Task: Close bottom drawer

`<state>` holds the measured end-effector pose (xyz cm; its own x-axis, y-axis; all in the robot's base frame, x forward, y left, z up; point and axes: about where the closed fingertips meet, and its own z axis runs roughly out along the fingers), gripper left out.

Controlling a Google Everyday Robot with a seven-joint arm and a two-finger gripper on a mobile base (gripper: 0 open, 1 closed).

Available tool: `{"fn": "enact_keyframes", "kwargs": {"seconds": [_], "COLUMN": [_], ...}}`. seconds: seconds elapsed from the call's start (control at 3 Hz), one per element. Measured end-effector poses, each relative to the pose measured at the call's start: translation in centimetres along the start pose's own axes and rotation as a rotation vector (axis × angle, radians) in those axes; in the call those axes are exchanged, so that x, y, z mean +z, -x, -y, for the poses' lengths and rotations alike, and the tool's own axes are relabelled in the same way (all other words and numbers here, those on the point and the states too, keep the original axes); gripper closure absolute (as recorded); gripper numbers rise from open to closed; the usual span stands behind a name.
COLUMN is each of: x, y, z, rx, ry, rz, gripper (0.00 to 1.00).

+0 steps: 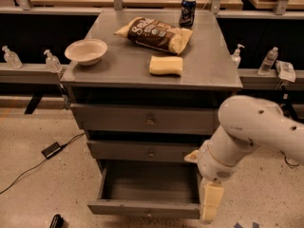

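Note:
The bottom drawer [142, 208] of the grey cabinet stands pulled out, and its shallow grey box [149, 184] is empty. Its thin front faces me with a small knob [148, 214] at the centre. My gripper [210, 202] is cream-coloured and points down from the white arm [256, 132]. It sits at the right end of the drawer front, at the drawer's right corner. I cannot tell whether it touches the front.
The middle drawer [149, 152] and top drawer [149, 120] are shut. On the cabinet top are a bowl [86, 51], a chip bag [154, 33], a yellow sponge [166, 65] and a can [187, 12]. Bottles [51, 61] stand on side ledges. A power adapter [52, 149] with cable lies on the floor at left.

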<state>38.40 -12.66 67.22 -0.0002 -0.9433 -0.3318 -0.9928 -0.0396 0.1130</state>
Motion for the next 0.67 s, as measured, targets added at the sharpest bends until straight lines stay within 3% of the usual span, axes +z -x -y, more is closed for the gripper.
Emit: {"fn": "enact_keyframes", "kwargs": {"seconds": [0.33,0.67], "x": [11.16,11.08], "y": [-3.48,-3.47], "z": [0.36,0.32], "rx": [-0.007,-0.008], "ry": [-0.015,-0.015], "rz": [0.083,0.081], "gripper": [0.0,0.0]}}
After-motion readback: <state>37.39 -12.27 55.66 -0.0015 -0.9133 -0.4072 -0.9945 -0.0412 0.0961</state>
